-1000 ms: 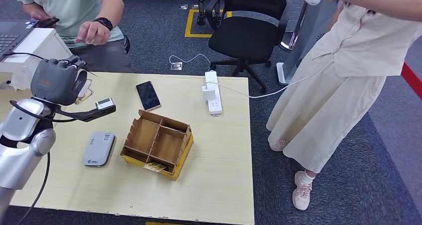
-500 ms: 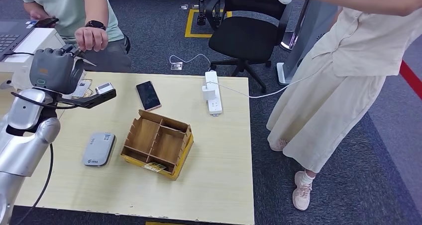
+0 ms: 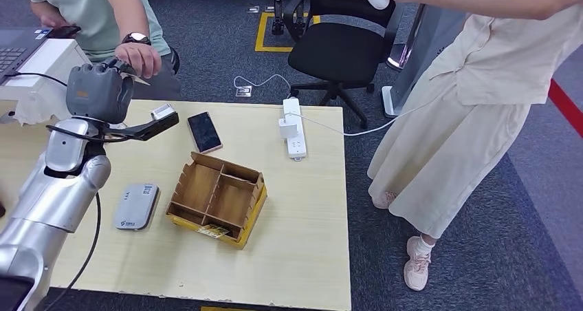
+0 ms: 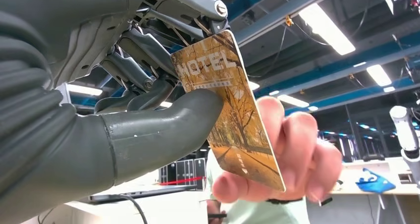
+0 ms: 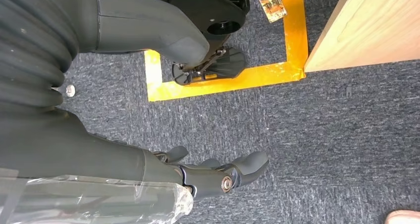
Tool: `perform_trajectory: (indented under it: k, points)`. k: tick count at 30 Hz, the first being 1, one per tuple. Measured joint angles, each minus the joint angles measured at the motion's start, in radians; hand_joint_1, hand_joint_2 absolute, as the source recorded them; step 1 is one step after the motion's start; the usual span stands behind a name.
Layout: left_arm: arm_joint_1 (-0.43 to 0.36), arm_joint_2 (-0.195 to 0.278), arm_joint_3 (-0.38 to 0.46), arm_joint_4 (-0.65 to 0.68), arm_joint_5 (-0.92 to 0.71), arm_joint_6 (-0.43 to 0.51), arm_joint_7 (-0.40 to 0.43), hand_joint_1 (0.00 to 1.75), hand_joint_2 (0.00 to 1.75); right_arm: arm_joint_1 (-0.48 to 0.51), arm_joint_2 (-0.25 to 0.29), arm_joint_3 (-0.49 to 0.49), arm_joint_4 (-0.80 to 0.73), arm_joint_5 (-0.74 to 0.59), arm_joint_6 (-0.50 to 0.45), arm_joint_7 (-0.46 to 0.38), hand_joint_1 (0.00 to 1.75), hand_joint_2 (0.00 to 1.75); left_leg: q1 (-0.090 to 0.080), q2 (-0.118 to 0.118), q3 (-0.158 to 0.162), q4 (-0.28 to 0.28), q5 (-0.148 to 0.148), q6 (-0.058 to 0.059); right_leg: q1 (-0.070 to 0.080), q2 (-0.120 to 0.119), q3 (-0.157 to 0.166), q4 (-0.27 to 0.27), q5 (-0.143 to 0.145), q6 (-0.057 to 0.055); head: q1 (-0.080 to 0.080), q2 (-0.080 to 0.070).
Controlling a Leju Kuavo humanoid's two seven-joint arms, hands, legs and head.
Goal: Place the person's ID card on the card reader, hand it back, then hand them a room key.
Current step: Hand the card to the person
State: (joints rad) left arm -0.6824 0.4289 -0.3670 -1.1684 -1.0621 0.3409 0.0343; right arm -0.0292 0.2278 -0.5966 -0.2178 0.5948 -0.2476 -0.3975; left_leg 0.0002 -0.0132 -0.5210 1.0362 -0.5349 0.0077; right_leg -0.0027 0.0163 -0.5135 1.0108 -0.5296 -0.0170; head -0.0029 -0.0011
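**Room key handover — risks and card orientation**

The left hand (image 4: 124, 115) pinches the room key (image 4: 233, 110) between its thick thumb and the darker fingers above it; the grip sits on one short end of the card, near the "HOTEL" lettering. The seated person's hand (image 4: 277, 154) is just behind the opposite end, thumb under the lower corner and fingers behind the card. In the head view, the left hand (image 3: 100, 94) is raised beyond the far edge of the table (image 3: 302, 256), meeting the person's hand (image 3: 139, 58) there.

The right hand (image 5: 213, 177) hangs beside the body over the carpet, fingers loosely apart and holding nothing.

**Possible faults**
- Only the left hand grips the card. If the thumb keeps its pressure while the person pulls, the card may bend or be jerked free.
- If the thumb lets go before the person's hold is firm, the card may drop — most likely to the floor, since the exchange takes place off the table edge.
- The pinch covers a small area at one end, so a sideways tug could pivot the card out of the fingers.

**Orientation**
The card's long axis runs from the robot's fingers outward to the person, with its printed face turned toward the wrist camera. The free short end points at the person's palm. The card reader (image 3: 136, 206) lies on the table, well apart from the exchange.
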Motion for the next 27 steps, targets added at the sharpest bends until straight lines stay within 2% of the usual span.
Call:
perform_trajectory:
  k: [14, 23, 24, 27]
  points:
    - [-0.002, -0.035, 0.0, 0.071, -0.03, 0.106, 0.03, 1.75, 1.75, 0.001, 0.007, 0.0, 0.003, -0.019, -0.003, -0.002, 0.0, 1.75, 0.0, 0.0, 0.0, 0.0, 0.0, 0.0, 0.0, 0.0, 0.0, 0.0, 0.0, 0.0, 0.0, 0.0]
    - [0.004, -0.041, 0.001, 0.072, -0.027, 0.12, 0.03, 1.75, 1.75, 0.001, 0.008, -0.001, 0.003, -0.025, -0.003, -0.004, 0.0, 1.75, 0.0, 0.0, -0.001, 0.0, 0.0, 0.0, 0.0, 0.0, 0.0, 0.0, 0.0, 0.0, 0.0, 0.0]
    - [0.004, -0.041, 0.001, 0.072, -0.026, 0.12, 0.03, 1.7, 1.75, 0.001, 0.009, -0.001, 0.003, -0.026, -0.003, -0.004, 0.0, 1.75, 0.0, 0.0, -0.001, 0.0, 0.0, 0.0, 0.0, 0.0, 0.0, 0.0, 0.0, 0.0, 0.0, 0.0]
    - [0.006, -0.042, 0.002, 0.072, -0.024, 0.123, 0.029, 0.43, 1.75, 0.001, 0.009, -0.001, 0.003, -0.029, -0.003, -0.004, 0.0, 1.75, 0.0, 0.0, -0.001, 0.0, 0.0, 0.0, 0.0, 0.0, 0.0, 0.0, 0.0, 0.0, 0.0, 0.0]
